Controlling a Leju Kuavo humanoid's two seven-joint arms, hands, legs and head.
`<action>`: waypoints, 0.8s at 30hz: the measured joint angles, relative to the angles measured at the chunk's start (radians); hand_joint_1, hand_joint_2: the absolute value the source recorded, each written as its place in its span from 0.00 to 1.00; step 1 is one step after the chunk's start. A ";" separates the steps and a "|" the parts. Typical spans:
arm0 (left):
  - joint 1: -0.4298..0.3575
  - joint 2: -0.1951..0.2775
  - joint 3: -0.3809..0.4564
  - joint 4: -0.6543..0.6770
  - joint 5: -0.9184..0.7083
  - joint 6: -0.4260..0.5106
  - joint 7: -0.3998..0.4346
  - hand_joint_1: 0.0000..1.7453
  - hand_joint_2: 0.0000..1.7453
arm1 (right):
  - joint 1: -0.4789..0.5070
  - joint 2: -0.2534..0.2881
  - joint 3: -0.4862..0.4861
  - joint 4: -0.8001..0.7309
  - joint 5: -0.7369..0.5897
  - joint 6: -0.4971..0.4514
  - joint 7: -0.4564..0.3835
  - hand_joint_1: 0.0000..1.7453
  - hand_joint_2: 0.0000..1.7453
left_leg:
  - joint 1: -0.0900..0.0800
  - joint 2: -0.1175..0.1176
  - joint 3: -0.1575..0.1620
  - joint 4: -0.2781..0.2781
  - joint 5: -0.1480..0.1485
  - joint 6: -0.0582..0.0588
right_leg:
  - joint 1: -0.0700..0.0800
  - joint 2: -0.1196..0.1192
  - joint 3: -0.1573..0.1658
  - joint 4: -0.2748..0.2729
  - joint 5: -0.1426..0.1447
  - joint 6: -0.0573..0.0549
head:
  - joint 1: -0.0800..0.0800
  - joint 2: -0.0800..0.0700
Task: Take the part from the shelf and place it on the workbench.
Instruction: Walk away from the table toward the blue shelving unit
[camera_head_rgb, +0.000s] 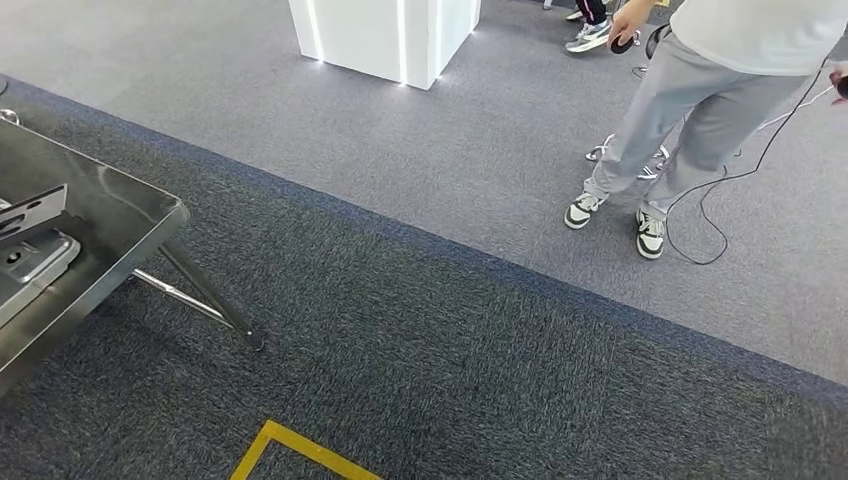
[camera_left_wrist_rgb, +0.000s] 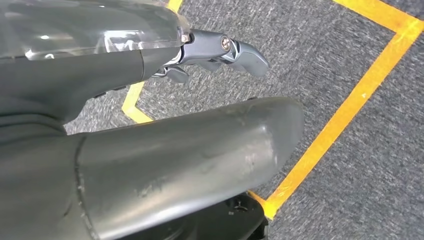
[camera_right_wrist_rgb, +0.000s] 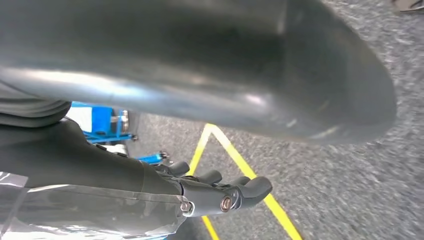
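Hands at rest, seen against the floor beside the robot. Left hand (camera_left_wrist_rgb: 115, 70) hangs over the carpet with fingers (camera_left_wrist_rgb: 240, 52) stretched out and nothing in them. Right hand (camera_right_wrist_rgb: 150, 185) hangs likewise, released, its fingers (camera_right_wrist_rgb: 250, 187) only a little curled. Neither touches the part (camera_head_rgb: 30, 262), which lies on the steel shelf (camera_head_rgb: 120, 215) at the far left of the head view, cut by the picture's edge.

Risks, near to far:
- Tape (camera_head_rgb: 290, 445) marks a yellow corner close to the feet. Standing off this mark would probably leave the shelf badly placed for either arm.
- Shelf leg (camera_head_rgb: 205, 295) splays out across the carpet. A step or turn towards the part could catch it and jolt the shelf.
- The part is half out of the head view. A reach begun from this pose would be aimed nearly blind, and the steel looks slick enough for a poor grip to push the part away.
- A person (camera_head_rgb: 700, 110) stands well apart, trailing a cable (camera_head_rgb: 700, 200) on the floor. A wide swing while carrying might cross that space.

Containers: the shelf has a raised rim, like a tray. In it lie the grey part and, just beside it, a flat bracket (camera_head_rgb: 30, 210). Whether they touch cannot be told, as the view is cropped there.
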 joint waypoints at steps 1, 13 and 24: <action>0.000 0.000 0.000 0.000 -0.001 0.000 0.000 0.00 0.00 | 0.000 0.000 0.000 0.000 0.000 0.000 -0.001 0.00 0.00 | 0.001 0.004 0.000 0.000 0.000 -0.005 | 0.001 0.006 -0.002 0.000 0.003 -0.005 | -0.001 0.000; 0.001 0.006 0.000 0.000 -0.001 -0.005 -0.001 0.00 0.00 | 0.000 0.003 0.000 0.000 0.004 0.000 -0.001 0.00 0.00 | 0.007 -0.058 0.007 0.058 -0.043 -0.011 | 0.003 0.056 -0.029 0.008 0.027 -0.029 | -0.010 0.000; 0.002 0.008 0.002 0.000 -0.003 -0.005 -0.005 0.00 0.00 | 0.001 0.004 0.000 0.001 0.009 0.005 -0.004 0.00 0.00 | 0.002 -0.018 -0.016 -0.014 0.026 0.027 | -0.010 0.036 -0.128 0.275 -0.138 0.022 | -0.001 0.000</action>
